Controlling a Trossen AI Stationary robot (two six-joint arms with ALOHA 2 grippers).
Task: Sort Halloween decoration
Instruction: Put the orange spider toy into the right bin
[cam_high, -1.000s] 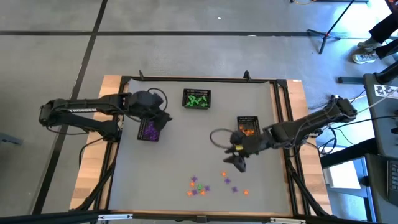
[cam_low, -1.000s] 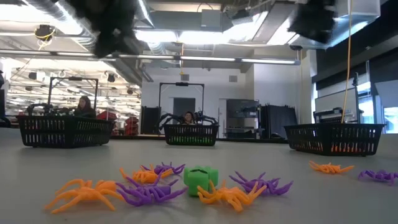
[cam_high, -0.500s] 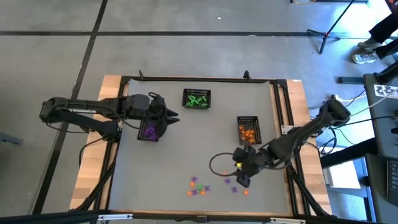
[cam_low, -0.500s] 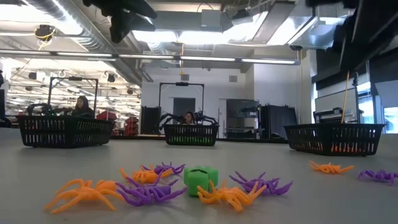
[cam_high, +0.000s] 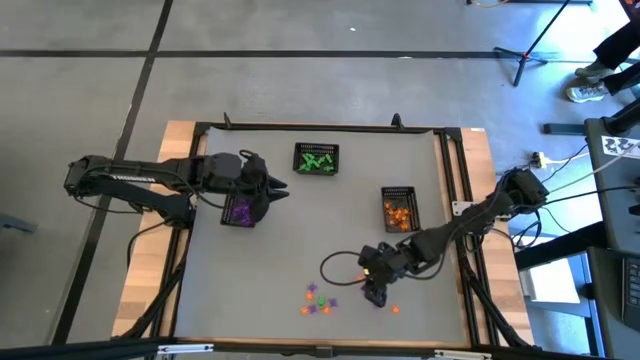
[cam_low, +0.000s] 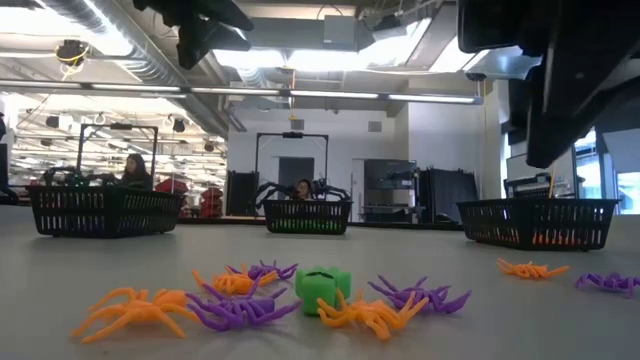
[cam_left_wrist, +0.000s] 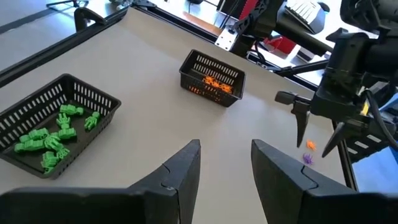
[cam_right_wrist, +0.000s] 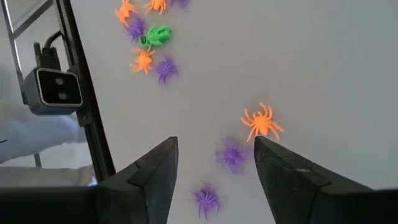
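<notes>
I am in the picking-up step now, with spiders left on the surface (cam_high: 300, 240) to sort. Nearest to the front edge sits the little heap of toys: orange spiders (cam_low: 135, 308), purple spiders (cam_low: 240, 310) and one green toy (cam_low: 322, 284), all lying loose and close together. A bit off to the side of that heap are a few more, and my right claw (cam_high: 375, 294) hangs just above them, low over the surface. Its fingers are wide apart and hold nothing. Through its own camera I see an orange spider (cam_right_wrist: 261, 123) and a purple spider (cam_right_wrist: 231, 154) lying near each other, right in front of the open fingers. I think the next move is to pick one of them, line the fingers up on both sides of it, go down and close gently. The two lie close, so I must take care not to grab both or push one away. Farther back stands the basket with orange toys (cam_high: 398, 209), which is where an orange one should go. Beyond that is the basket with green toys (cam_high: 317, 160). My left claw (cam_high: 280, 190) waits beside the basket with purple toys (cam_high: 240, 211), its fingers partly apart and empty.
</notes>
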